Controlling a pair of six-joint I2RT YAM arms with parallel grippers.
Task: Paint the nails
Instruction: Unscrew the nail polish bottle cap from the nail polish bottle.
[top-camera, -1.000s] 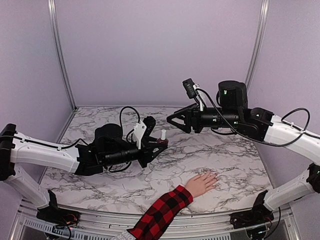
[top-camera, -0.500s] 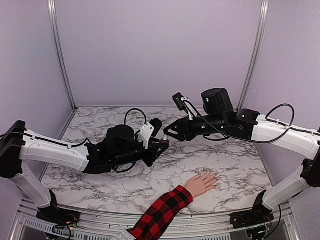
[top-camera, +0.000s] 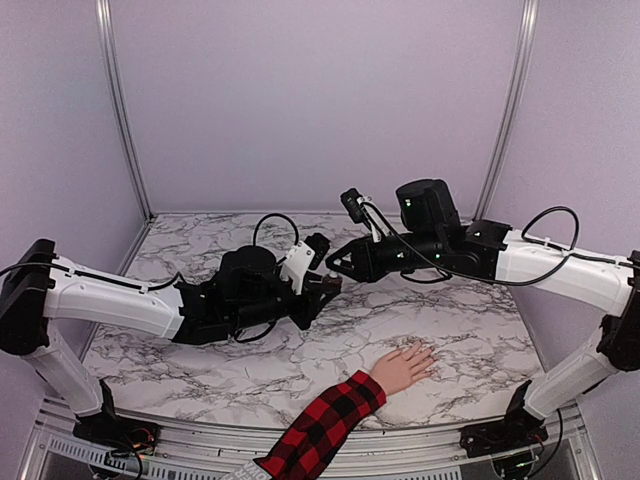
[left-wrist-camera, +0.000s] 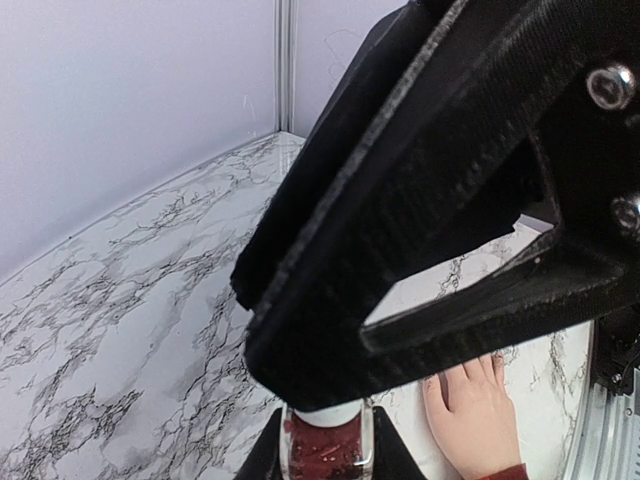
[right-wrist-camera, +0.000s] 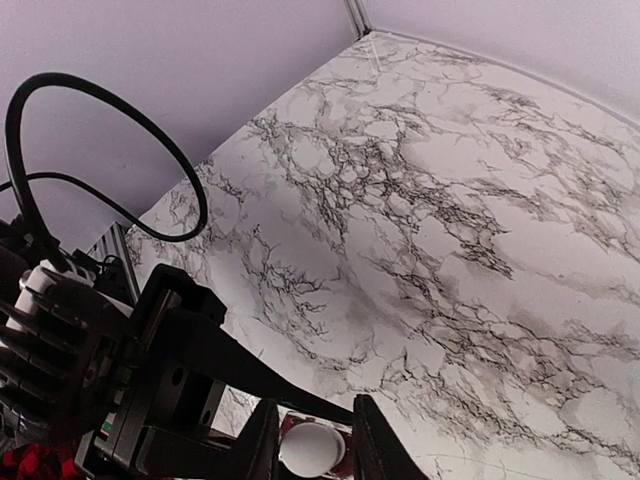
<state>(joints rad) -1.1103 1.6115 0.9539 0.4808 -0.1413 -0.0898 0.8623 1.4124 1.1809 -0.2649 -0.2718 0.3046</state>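
Left fingers (top-camera: 318, 290) clench small dark-red glass polish bottle (left-wrist-camera: 325, 452); right fingers (right-wrist-camera: 262, 440) straddle its white cap (right-wrist-camera: 308, 449), can't tell if gripped. Uncapping step; next: pinch, twist off.

Nails (top-camera: 429, 351) — tiny, at fingertips of pale flesh-coloured hand (top-camera: 403, 367); too small in top view to tell colour or coat. Hand lies flat, palm down on marble table (top-camera: 480, 325), near front edge, right of centre, fingers slightly spread, pointing right and away. Red-and-black plaid sleeve (top-camera: 322, 428) trails toward near edge. Left wrist view — fingers pale, nails not made out.
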